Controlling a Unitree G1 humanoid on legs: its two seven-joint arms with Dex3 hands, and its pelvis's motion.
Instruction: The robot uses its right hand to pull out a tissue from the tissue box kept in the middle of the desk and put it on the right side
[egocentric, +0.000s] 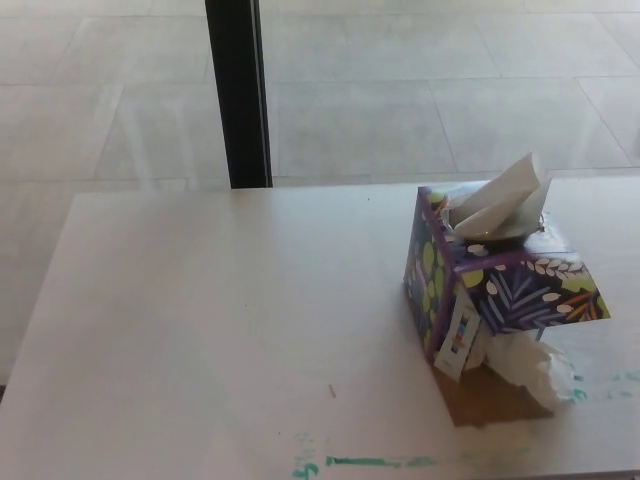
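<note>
Now one tissue box (497, 281), two tissues (498, 203)

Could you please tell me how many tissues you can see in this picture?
2: one tissue sticking up from the top opening of the tissue box, and one crumpled tissue on the desk at the box's front right. More stay hidden inside.

Pale tiled floor (400, 110) beyond a light desk (220, 330), black post (238, 90) between
</note>
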